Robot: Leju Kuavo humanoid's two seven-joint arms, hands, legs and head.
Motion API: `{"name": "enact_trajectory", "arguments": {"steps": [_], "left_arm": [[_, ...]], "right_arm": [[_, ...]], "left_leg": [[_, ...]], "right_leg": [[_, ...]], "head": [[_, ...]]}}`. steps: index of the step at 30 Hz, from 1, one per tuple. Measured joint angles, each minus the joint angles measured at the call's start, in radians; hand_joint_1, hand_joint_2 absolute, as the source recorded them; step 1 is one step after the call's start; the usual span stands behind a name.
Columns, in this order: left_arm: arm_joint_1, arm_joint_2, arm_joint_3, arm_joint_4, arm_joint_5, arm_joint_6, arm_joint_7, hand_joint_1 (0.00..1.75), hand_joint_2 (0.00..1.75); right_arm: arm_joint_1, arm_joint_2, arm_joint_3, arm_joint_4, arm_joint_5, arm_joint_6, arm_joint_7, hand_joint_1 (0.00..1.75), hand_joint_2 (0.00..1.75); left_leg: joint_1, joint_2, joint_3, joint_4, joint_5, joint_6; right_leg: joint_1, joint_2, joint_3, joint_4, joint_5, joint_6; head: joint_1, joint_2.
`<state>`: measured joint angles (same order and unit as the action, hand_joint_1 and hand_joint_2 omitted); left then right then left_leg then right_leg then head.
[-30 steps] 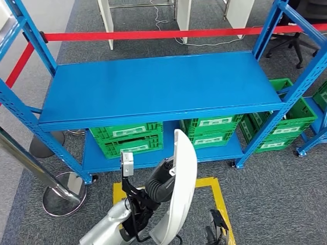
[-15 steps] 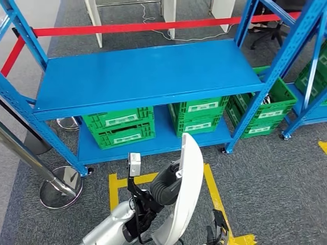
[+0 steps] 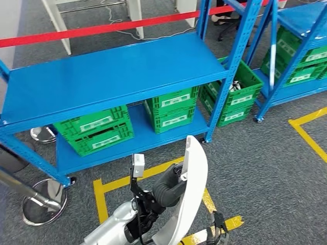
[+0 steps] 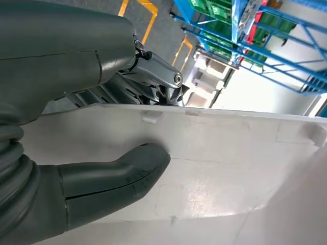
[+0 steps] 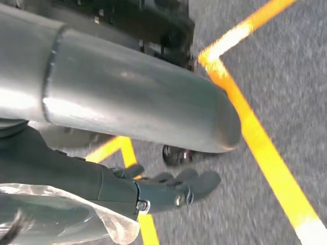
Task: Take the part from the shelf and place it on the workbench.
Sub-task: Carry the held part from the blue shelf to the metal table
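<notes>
Pick is done: my left robot hand (image 3: 169, 185) grips the white curved panel (image 3: 185, 199), thumb (image 4: 115, 176) pressed flat on it, in front of the blue shelf (image 3: 112, 76). Right robot hand (image 5: 169, 186) hangs spread, holding nothing. No desk in sight; carry and placement remain.

A blue shelf (image 3: 115, 76) is seen standing on grey carpet (image 3: 262, 168), its upper board bare. On the lower board (image 3: 127, 145) beneath it, two stacks of green crates are set side by side: one (image 3: 94, 130) toward the shelf's left end, the other (image 3: 173, 108) toward its right end. Just past the right upright, a third stack of green crates (image 3: 235, 94) is placed on the carpet, something pale lying inside it. Yellow tape lines (image 3: 115, 184) are laid on the carpet in front of the shelf. A round metal base (image 3: 44, 206) is set beside the shelf's left front foot.
</notes>
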<state>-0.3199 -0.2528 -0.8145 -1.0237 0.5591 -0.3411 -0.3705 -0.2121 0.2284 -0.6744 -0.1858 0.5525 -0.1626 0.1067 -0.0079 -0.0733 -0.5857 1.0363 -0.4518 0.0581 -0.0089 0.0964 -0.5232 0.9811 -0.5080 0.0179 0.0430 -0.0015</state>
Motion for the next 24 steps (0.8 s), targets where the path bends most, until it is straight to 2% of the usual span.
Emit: {"name": "enact_trajectory", "arguments": {"steps": [1, 2, 3, 5, 7, 8, 9, 10, 11, 12, 13, 14, 16, 17, 18, 19, 20, 22, 23, 24], "left_arm": [[-0.001, -0.002, 0.000, 0.000, 0.000, 0.000, 0.000, 1.75, 1.75], [-0.003, -0.004, -0.001, 0.001, 0.000, 0.000, 0.000, 1.75, 1.75], [-0.004, -0.006, -0.002, 0.001, 0.000, -0.001, 0.001, 1.75, 1.75], [-0.006, -0.007, -0.002, 0.001, 0.000, -0.001, 0.001, 1.75, 1.75], [-0.006, -0.007, -0.003, 0.005, -0.002, -0.001, 0.002, 1.75, 1.75], [-0.006, -0.007, -0.003, 0.007, -0.003, 0.000, 0.003, 1.75, 1.75], [-0.007, -0.007, -0.005, 0.009, -0.003, 0.001, 0.003, 1.75, 1.75], [-0.008, -0.007, -0.008, 0.010, -0.003, 0.002, 0.004, 1.75, 1.75], [-0.009, -0.008, -0.011, 0.011, -0.004, 0.003, 0.004, 1.75, 1.75], [-0.012, -0.008, -0.015, 0.012, -0.004, 0.004, 0.005, 1.75, 1.75], [-0.016, -0.010, -0.019, 0.014, -0.003, 0.003, 0.008, 1.75, 1.75], [-0.021, -0.012, -0.024, 0.016, 0.000, 0.003, 0.014, 1.75, 1.75], [-0.034, -0.021, -0.036, 0.023, 0.009, -0.001, 0.024, 1.75, 1.75], [-0.042, -0.027, -0.044, 0.027, 0.010, -0.003, 0.026, 1.75, 1.75], [-0.050, -0.033, -0.052, 0.030, 0.008, -0.004, 0.026, 1.75, 1.75], [-0.056, -0.037, -0.060, 0.032, 0.002, -0.005, 0.022, 1.75, 1.75], [-0.059, -0.039, -0.066, 0.035, -0.006, -0.004, 0.017, 1.75, 1.75], [-0.060, -0.039, -0.074, 0.044, -0.019, -0.001, -0.001, 1.75, 1.75], [-0.060, -0.038, -0.075, 0.049, -0.023, 0.002, -0.011, 1.75, 1.75], [-0.059, -0.038, -0.075, 0.053, -0.025, 0.005, -0.021, 1.75, 1.75]], "right_arm": [[0.001, 0.001, 0.000, 0.000, 0.000, 0.000, 0.000, 0.00, 0.00], [0.003, 0.001, 0.000, 0.000, 0.000, 0.001, 0.000, 0.00, 0.00], [0.003, 0.002, 0.000, 0.000, 0.000, 0.001, 0.001, 0.00, 0.00], [0.001, 0.002, 0.000, 0.000, -0.002, 0.001, 0.000, 0.00, 0.00], [-0.001, 0.002, -0.002, 0.000, -0.008, 0.000, 0.000, 0.00, 0.00], [0.001, 0.002, -0.004, 0.000, -0.013, -0.003, -0.001, 0.00, 0.00], [0.003, 0.002, -0.007, 0.000, -0.019, -0.006, -0.004, 0.00, 0.00], [0.004, 0.003, -0.011, 0.000, -0.024, -0.010, -0.008, 0.00, 0.00], [0.003, 0.004, -0.016, 0.000, -0.030, -0.014, -0.012, 0.00, 0.00], [0.000, 0.008, -0.020, 0.000, -0.035, -0.017, -0.014, 0.00, 0.00], [-0.004, 0.011, -0.024, 0.000, -0.040, -0.019, -0.014, 0.00, 0.00], [-0.008, 0.015, -0.027, 0.000, -0.046, -0.021, -0.013, 0.00, 0.00], [-0.014, 0.020, -0.038, 0.000, -0.055, -0.028, -0.010, 0.00, 0.00], [-0.015, 0.022, -0.042, 0.000, -0.057, -0.032, -0.008, 0.00, 0.00], [-0.016, 0.025, -0.046, 0.000, -0.057, -0.036, -0.007, 0.00, 0.00], [-0.018, 0.028, -0.049, 0.000, -0.057, -0.040, -0.007, 0.00, 0.00], [-0.020, 0.032, -0.051, 0.000, -0.057, -0.044, -0.008, 0.00, 0.00], [-0.024, 0.042, -0.056, 0.000, -0.057, -0.052, -0.014, 0.00, 0.00], [-0.023, 0.047, -0.058, 0.000, -0.057, -0.055, -0.017, 0.00, 0.00], [-0.022, 0.050, -0.060, 0.000, -0.056, -0.057, -0.018, 0.00, 0.00]], "left_leg": [[0.001, 0.010, 0.006, -0.015, 0.001, 0.001], [0.003, 0.022, 0.012, -0.030, 0.002, 0.001], [0.006, 0.034, 0.019, -0.046, 0.003, 0.003], [0.010, 0.060, 0.025, -0.064, 0.003, 0.003], [0.010, 0.087, 0.024, -0.064, 0.001, 0.002], [0.011, 0.100, 0.024, -0.062, -0.001, 0.000], [0.012, 0.113, 0.024, -0.060, -0.003, -0.003], [0.014, 0.124, 0.024, -0.055, -0.007, -0.008], [0.015, 0.135, 0.024, -0.048, -0.013, -0.014], [0.014, 0.144, 0.022, -0.040, -0.018, -0.021], [0.012, 0.152, 0.020, -0.033, -0.022, -0.027], [0.009, 0.159, 0.018, -0.027, -0.025, -0.032], [0.007, 0.175, 0.016, -0.022, -0.025, -0.038], [0.009, 0.171, 0.015, -0.018, -0.031, -0.042], [0.011, 0.156, 0.010, -0.004, -0.046, -0.045], [0.013, 0.135, -0.003, 0.031, -0.073, -0.048], [0.015, 0.109, -0.024, 0.086, -0.109, -0.050], [0.015, 0.085, -0.078, 0.221, -0.173, -0.048], [0.015, 0.082, -0.094, 0.261, -0.183, -0.046], [0.014, 0.079, -0.094, 0.266, -0.173, -0.042]], "right_leg": [[-0.003, 0.007, -0.003, -0.002, 0.001, 0.006], [-0.002, -0.001, -0.010, 0.000, -0.004, 0.010], [-0.001, -0.020, -0.023, 0.017, -0.017, 0.016], [-0.001, -0.069, -0.080, 0.113, -0.065, 0.029], [-0.007, -0.087, -0.150, 0.244, -0.105, 0.043], [-0.011, -0.090, -0.170, 0.276, -0.103, 0.049], [-0.014, -0.094, -0.171, 0.265, -0.081, 0.055], [-0.017, -0.103, -0.150, 0.214, -0.043, 0.060], [-0.019, -0.122, -0.117, 0.142, -0.007, 0.065], [-0.018, -0.141, -0.086, 0.078, 0.018, 0.065], [-0.015, -0.154, -0.065, 0.035, 0.032, 0.060], [-0.012, -0.161, -0.058, 0.020, 0.032, 0.053], [-0.010, -0.143, -0.064, 0.025, 0.033, 0.033], [-0.010, -0.134, -0.067, 0.026, 0.035, 0.026], [-0.011, -0.125, -0.070, 0.026, 0.038, 0.017], [-0.013, -0.115, -0.072, 0.025, 0.042, 0.009], [-0.013, -0.103, -0.074, 0.025, 0.045, 0.002], [-0.011, -0.077, -0.082, 0.025, 0.051, -0.006], [-0.009, -0.062, -0.085, 0.025, 0.053, -0.008], [-0.007, -0.048, -0.087, 0.025, 0.056, -0.009]], "head": [[-0.004, 0.000], [-0.006, 0.000], [-0.004, 0.000], [0.002, 0.000], [0.004, 0.000], [0.004, 0.000], [0.005, 0.000], [0.005, 0.000], [0.005, 0.000], [0.007, 0.000], [0.008, 0.000], [0.008, 0.000], [0.005, 0.000], [0.005, 0.000], [0.004, 0.000], [0.003, 0.000], [0.003, 0.000], [0.002, 0.000], [0.002, 0.000], [0.002, 0.000]]}}
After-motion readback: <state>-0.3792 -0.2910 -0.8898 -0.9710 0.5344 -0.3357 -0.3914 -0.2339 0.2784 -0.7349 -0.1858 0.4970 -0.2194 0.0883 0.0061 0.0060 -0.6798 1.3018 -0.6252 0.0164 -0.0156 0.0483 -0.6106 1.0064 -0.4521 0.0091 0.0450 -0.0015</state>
